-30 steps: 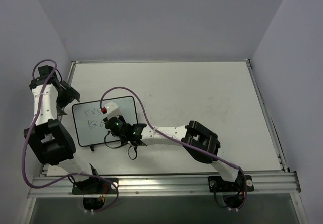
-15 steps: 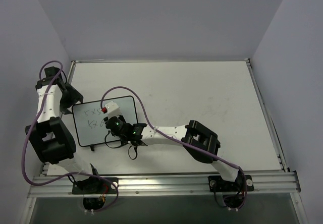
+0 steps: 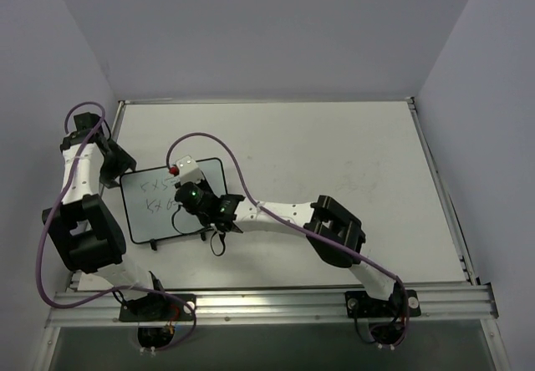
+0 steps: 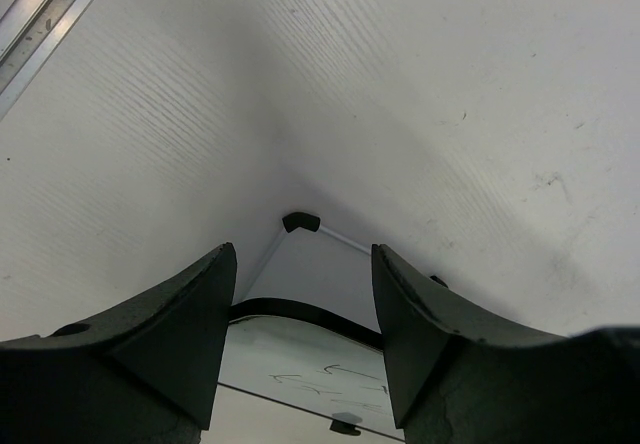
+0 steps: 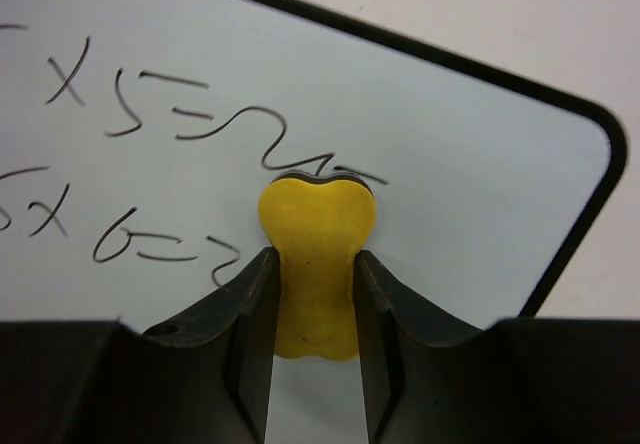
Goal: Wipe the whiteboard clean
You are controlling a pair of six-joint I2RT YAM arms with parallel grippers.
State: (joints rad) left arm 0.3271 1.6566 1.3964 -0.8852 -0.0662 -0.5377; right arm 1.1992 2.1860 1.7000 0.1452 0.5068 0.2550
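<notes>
The whiteboard point(image 3: 142, 221) lies flat at the left of the table, with black handwriting on it. My right gripper point(image 3: 185, 190) is over its far right part, shut on a small yellow eraser block point(image 5: 317, 254). The block's tip presses on the board point(image 5: 450, 164) at the end of the top written line. Handwriting point(image 5: 150, 104) lies to the block's left. My left gripper point(image 3: 117, 165) is at the board's far left corner, open. That corner of the board point(image 4: 300, 354) and its black frame show between the left fingers point(image 4: 185, 324).
The table point(image 3: 334, 154) has metal rails at its edges, and grey walls stand close on three sides. A purple cable point(image 3: 234, 175) loops over the board's right edge. The left arm point(image 3: 79, 221) stands along the board's left side.
My right gripper has moved with the eraser toward the board's far edge. My left gripper has shifted slightly toward the board's far left corner.
</notes>
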